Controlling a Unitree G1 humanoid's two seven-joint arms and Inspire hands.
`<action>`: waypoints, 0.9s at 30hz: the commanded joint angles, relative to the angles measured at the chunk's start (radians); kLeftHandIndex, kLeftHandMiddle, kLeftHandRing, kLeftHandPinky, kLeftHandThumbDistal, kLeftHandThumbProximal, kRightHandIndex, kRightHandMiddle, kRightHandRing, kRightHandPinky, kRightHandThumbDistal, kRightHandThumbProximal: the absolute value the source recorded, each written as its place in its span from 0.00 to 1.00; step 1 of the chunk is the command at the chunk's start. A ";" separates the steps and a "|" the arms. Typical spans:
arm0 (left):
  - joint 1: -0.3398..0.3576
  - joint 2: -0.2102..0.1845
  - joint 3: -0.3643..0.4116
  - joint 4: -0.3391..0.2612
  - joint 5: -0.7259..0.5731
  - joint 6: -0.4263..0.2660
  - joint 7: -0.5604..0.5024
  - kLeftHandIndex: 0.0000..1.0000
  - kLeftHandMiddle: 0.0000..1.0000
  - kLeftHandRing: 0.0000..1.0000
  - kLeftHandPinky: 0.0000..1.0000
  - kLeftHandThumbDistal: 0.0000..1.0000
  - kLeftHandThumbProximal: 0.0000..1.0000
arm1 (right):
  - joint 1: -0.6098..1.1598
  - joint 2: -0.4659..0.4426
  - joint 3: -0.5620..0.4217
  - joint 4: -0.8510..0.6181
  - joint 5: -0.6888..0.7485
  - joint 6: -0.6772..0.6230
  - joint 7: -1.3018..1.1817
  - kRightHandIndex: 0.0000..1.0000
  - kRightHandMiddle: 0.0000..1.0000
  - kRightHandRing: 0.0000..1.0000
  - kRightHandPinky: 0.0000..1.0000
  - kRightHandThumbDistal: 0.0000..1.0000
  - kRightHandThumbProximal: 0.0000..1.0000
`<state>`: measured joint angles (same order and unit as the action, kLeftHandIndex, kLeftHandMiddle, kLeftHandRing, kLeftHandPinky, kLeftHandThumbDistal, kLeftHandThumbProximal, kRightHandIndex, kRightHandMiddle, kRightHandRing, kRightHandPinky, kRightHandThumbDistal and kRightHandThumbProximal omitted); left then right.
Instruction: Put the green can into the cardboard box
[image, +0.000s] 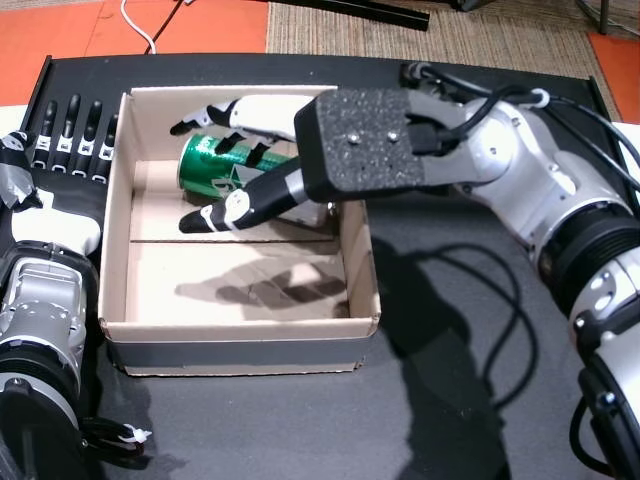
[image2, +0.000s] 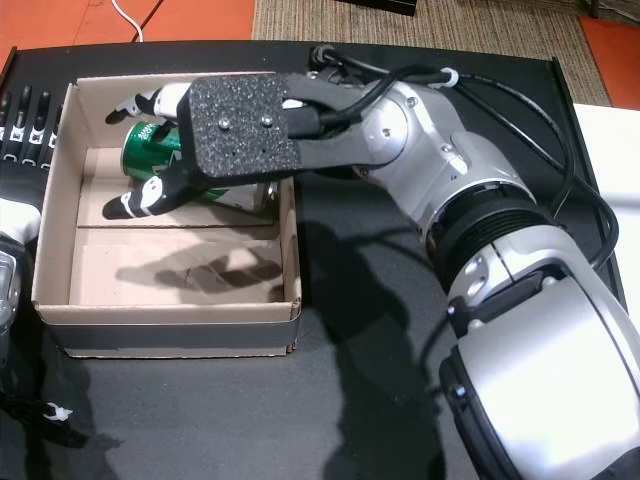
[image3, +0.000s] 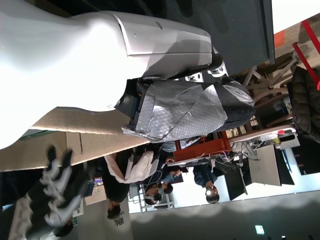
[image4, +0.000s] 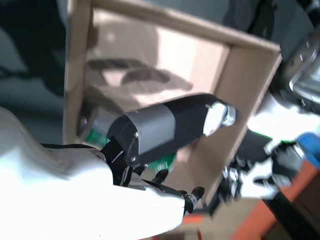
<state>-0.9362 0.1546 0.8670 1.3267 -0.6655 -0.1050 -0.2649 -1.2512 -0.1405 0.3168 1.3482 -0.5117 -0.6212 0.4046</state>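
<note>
Right hand (image: 262, 165) fingers spread open above green can (image: 212, 163), which lies in cardboard box (image: 115, 300). Can prob. light, thin-walled, slick; grip mid-body, gently. Left hand (image: 70, 128) fingers straight, holding nothing.

We see bright overhead light, a sharp hand shadow on the box floor (image: 240, 285), and blurred, overexposed wrist views.

The right robot hand (image: 265, 165) is built of white segments with black joints and fingertips. Its back is covered by a black, speckled square plate fixed with two screws. The right arm is made of silver-grey shells with black ribbed rings, and black cables are looped along it. The left robot hand (image: 70, 130) shows black fingers with white bands; grey tape is wrapped round its thumb.
</note>
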 joint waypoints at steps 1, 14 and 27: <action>-0.004 0.009 -0.004 0.006 -0.001 0.008 0.009 0.53 0.57 0.69 0.84 0.00 0.94 | -0.043 -0.032 -0.026 -0.018 0.021 -0.048 -0.075 0.76 0.90 1.00 1.00 0.94 0.56; 0.001 0.037 -0.007 0.011 0.005 0.018 0.008 0.52 0.61 0.72 0.78 0.00 1.00 | -0.214 -0.212 -0.141 -0.069 0.077 -0.300 -0.379 0.77 0.85 0.94 0.96 1.00 0.47; 0.004 0.045 -0.022 0.011 0.011 0.015 0.024 0.49 0.51 0.68 0.85 0.00 1.00 | 0.021 -0.567 -0.260 -0.165 0.212 -0.449 -0.378 0.81 0.86 0.93 1.00 1.00 0.52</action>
<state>-0.9356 0.1936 0.8467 1.3276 -0.6595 -0.0944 -0.2411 -1.2926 -0.6734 0.0877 1.2111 -0.3504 -1.0386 -0.0029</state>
